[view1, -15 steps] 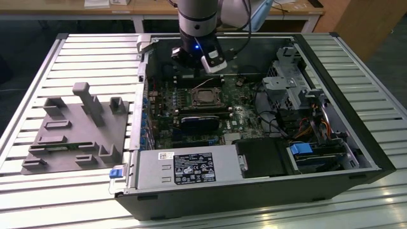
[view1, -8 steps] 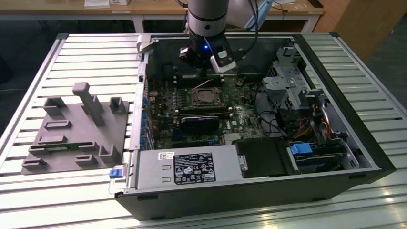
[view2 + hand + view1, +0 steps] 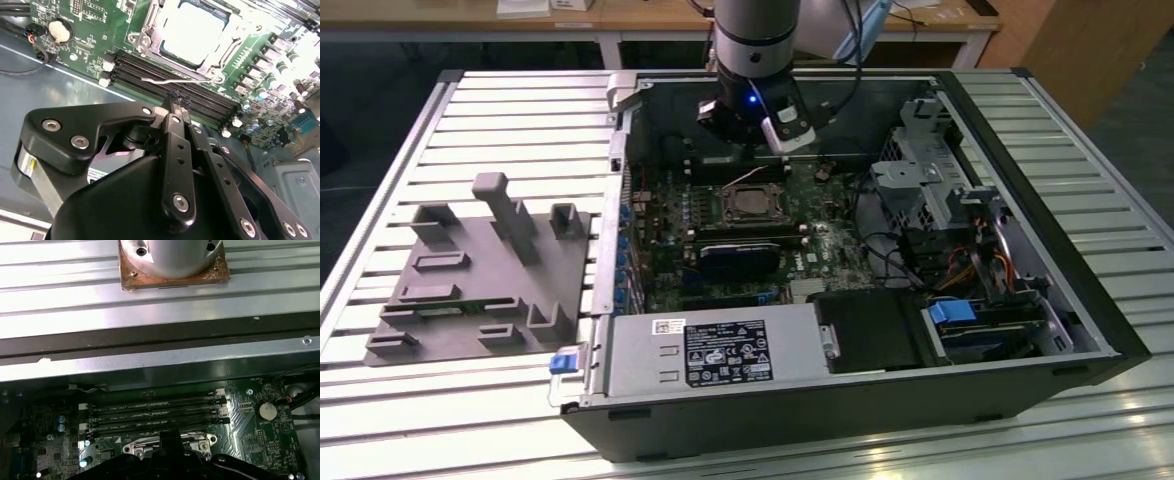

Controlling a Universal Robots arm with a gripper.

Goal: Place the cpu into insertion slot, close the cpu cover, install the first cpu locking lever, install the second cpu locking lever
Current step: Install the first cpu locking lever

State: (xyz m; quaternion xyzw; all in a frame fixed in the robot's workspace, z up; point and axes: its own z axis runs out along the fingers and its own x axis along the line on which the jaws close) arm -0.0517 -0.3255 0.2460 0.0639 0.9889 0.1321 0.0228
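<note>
Pale silver cpu [image 3: 192, 31] — green motherboard [image 3: 85, 50] — black pincer [image 3: 178, 98]

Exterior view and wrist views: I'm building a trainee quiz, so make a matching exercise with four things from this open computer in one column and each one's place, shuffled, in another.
Things:
1 cpu
2 tool
3 power supply
4 grey tray

Places:
a outside the case, on the exterior view's left
b on the board, framed by the cover
c tip beside the thin lever, over the memory slots
d inside the case, nearest the exterior camera

Pairs: 1-b, 2-c, 3-d, 4-a
</note>
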